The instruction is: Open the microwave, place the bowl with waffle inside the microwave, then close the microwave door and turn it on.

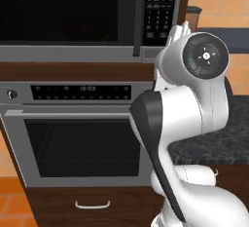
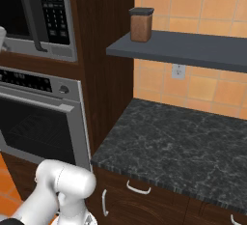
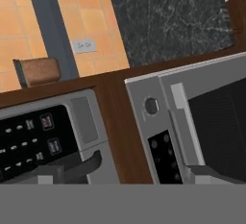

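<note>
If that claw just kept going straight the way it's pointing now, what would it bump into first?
Probably the strip of dark wood cabinet between the microwave keypad and the oven. The hand view looks straight at it, with the open gripper fingertips straddling that strip. Depth is hard to judge, so a steel frame edge could come first.
</note>
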You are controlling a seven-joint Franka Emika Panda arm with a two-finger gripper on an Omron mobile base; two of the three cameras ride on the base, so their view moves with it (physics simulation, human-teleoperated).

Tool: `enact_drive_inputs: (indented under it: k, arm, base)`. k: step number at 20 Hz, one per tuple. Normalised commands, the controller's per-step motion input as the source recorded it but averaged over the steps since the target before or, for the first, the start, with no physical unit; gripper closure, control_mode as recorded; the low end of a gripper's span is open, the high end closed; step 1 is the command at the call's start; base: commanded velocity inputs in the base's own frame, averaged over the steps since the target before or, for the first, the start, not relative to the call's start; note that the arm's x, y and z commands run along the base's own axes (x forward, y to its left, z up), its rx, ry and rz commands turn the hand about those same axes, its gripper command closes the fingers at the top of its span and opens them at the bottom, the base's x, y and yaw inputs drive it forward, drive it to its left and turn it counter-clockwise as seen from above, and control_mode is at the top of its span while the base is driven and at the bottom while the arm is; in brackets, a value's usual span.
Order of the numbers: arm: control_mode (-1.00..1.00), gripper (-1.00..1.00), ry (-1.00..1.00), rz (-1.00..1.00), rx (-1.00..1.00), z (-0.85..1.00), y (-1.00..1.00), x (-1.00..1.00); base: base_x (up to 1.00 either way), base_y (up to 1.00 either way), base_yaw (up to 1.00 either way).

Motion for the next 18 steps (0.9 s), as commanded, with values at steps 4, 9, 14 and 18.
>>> enact_drive_inputs:
  k: [4,9,14,18]
  arm:
    - [-1.00,-1.00,0.04,-0.10,0.00,0.00,-0.13,0.00]
    - [-1.00,-1.00,0.06,-0.08,0.00,0.00,-0.15,0.11]
    - [-1.00,-1.00,0.04,0.00,0.00,0.00,-0.28,0.23]
    - [-1.00,-1.00,0.02,0.00,0.00,0.01,-0.05,0.30]
  base:
    - [0.00,0.00,0.00]
    - [0.00,0.00,0.00]
    - [0.00,0.00,0.00]
    - [0.00,0.00,0.00]
